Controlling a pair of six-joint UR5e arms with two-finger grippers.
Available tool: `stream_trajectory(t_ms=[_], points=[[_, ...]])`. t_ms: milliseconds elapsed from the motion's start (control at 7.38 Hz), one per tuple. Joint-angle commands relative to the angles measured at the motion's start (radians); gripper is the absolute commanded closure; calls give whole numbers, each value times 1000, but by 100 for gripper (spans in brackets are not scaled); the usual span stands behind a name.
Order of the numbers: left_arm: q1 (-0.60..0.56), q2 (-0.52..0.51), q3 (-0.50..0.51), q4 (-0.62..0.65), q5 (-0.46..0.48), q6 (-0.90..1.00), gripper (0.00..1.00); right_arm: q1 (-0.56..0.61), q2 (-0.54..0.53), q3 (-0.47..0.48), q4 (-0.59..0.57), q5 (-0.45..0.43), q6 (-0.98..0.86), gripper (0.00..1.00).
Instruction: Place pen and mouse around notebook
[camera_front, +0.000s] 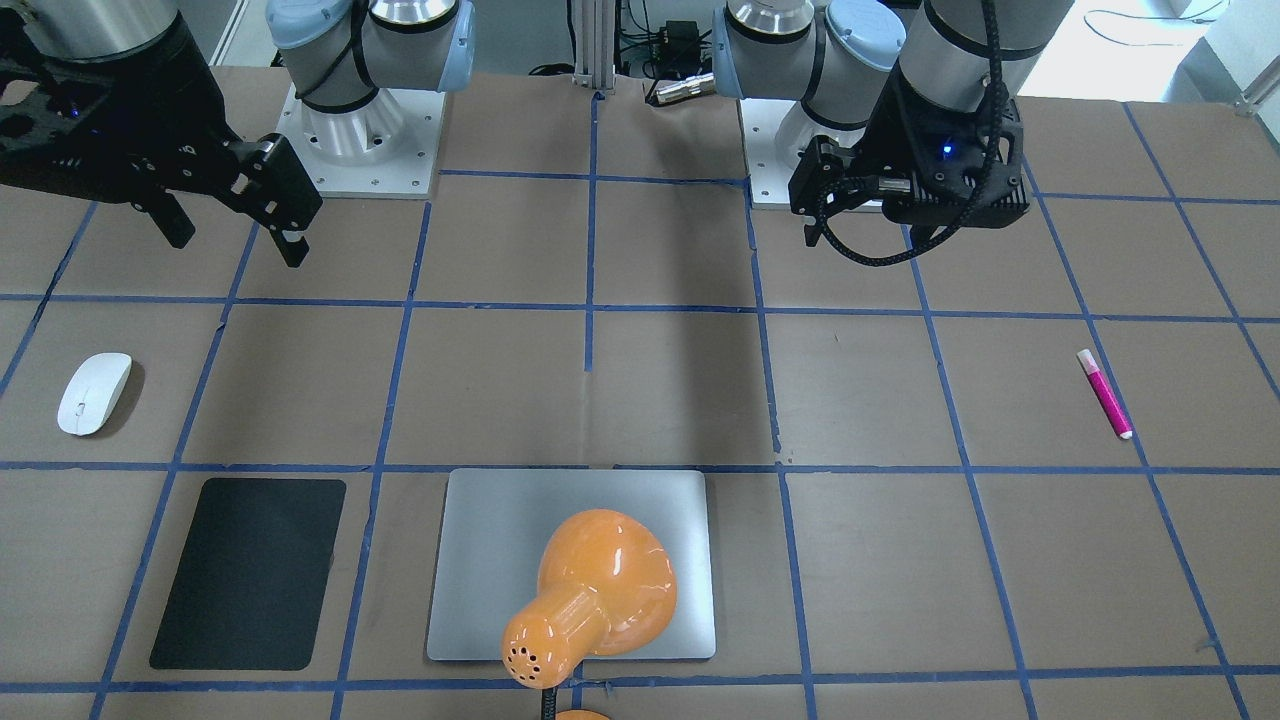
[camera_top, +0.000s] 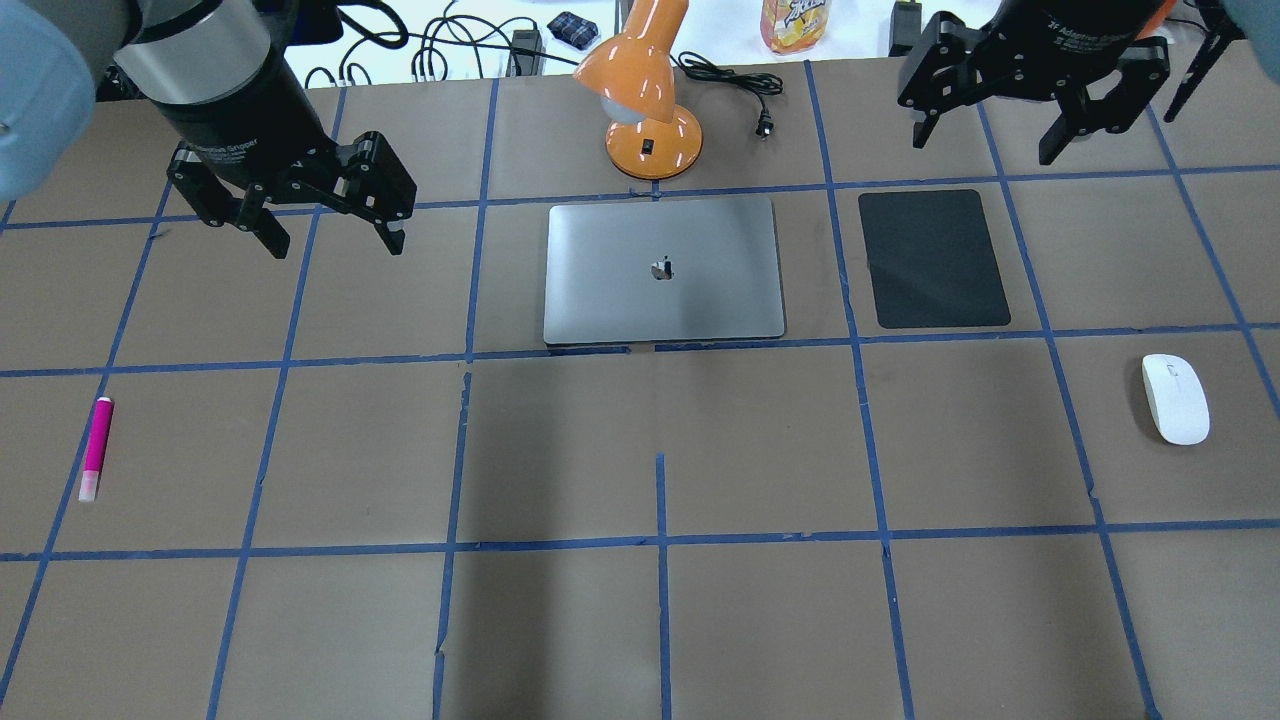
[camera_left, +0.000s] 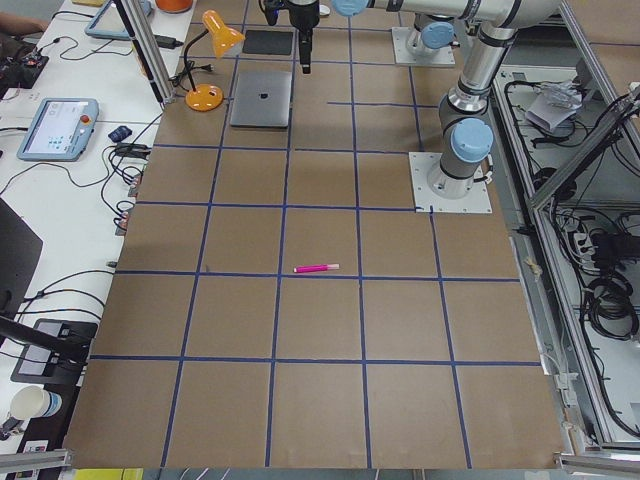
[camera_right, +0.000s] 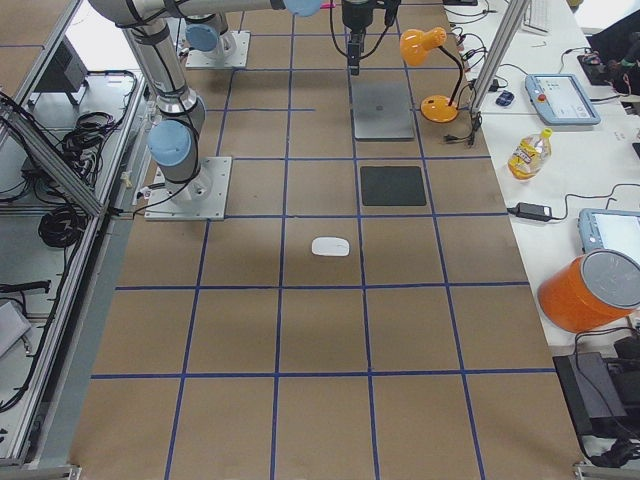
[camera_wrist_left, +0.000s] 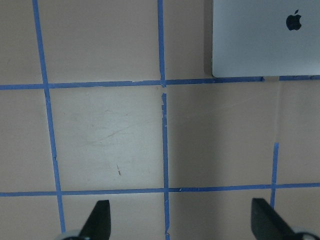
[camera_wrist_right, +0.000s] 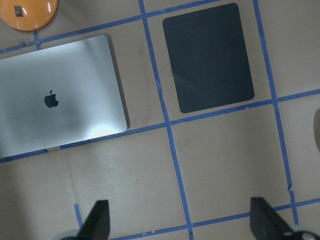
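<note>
The silver notebook lies closed at the table's far middle. Far to its left, the pink pen rests on the paper by a blue tape line. Off to the right, past the mat, sits the white mouse. My left gripper hangs open and empty above the table, left of the notebook and well beyond the pen. High over the far right, my right gripper is open and empty too, beyond the mouse. The left wrist view catches the notebook's corner between wide-apart fingers.
A black mat lies just right of the notebook. An orange desk lamp stands behind the notebook, its head leaning over it. Cables and a bottle sit beyond the far edge. Blue tape lines grid the brown table.
</note>
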Motion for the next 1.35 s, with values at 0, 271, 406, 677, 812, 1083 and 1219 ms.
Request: stream_trajectory(t_ms=[0,271,406,677,812,1083,1219], points=[[0,-1,-2,0,-2,2,0,-2,-1,-1,1,-1,0,0],[3,-5,8,0,-3,3,0,-5,-1,-1,2,-1,-3,0],[14,-4,6,-1,10,8,0,-9,1,1,5,-1,-6,0],[276,-21,-25,-9,-9,127,0,-67,-2,2,28,-106,-107,0],[393,-34,-75,14,-5,299,0,-153,-2,10,30,-105,-217,0],[629,-76,-246,232,6,463,0,-308,-4,22,27,-108,-570,0],[723,-134,-349,490,10,483,0,-375,4,41,13,-107,-610,0]])
